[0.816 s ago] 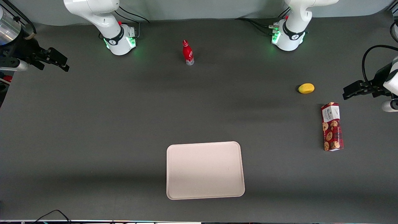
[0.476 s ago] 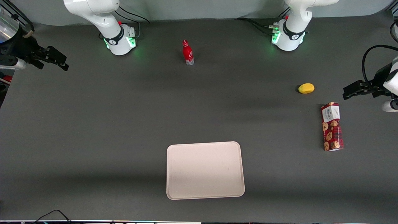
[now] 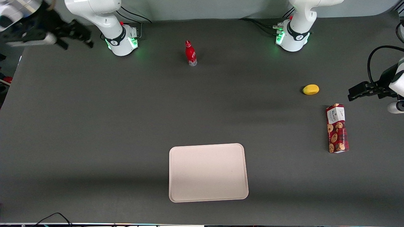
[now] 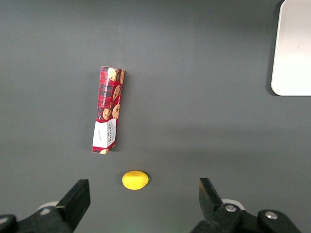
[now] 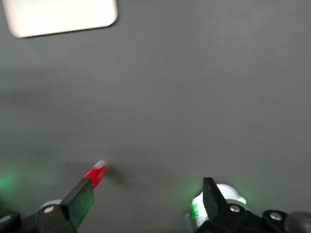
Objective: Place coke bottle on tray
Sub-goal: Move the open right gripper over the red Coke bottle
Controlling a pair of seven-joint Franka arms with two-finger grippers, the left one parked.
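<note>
The coke bottle (image 3: 190, 53), slim and red with a red cap, stands upright on the dark table between the two arm bases, much farther from the front camera than the tray (image 3: 208, 172). The tray is pale beige-pink, flat and holds nothing. My right gripper (image 3: 77, 43) is in the air at the working arm's end of the table, beside its own arm base, well apart from the bottle. In the right wrist view the gripper (image 5: 147, 200) is open and empty, with the bottle (image 5: 97, 174) near one finger and a corner of the tray (image 5: 60, 17) showing.
A yellow lemon-like fruit (image 3: 311, 89) and a red patterned cookie box (image 3: 337, 128) lie toward the parked arm's end; both also show in the left wrist view, the fruit (image 4: 135, 179) and the box (image 4: 108, 109). The working arm's white base (image 3: 121, 39) stands beside the gripper.
My right gripper has swung away from the table's end, farther from the front camera and toward the working arm's base. The bottle, tray, fruit and box have not moved.
</note>
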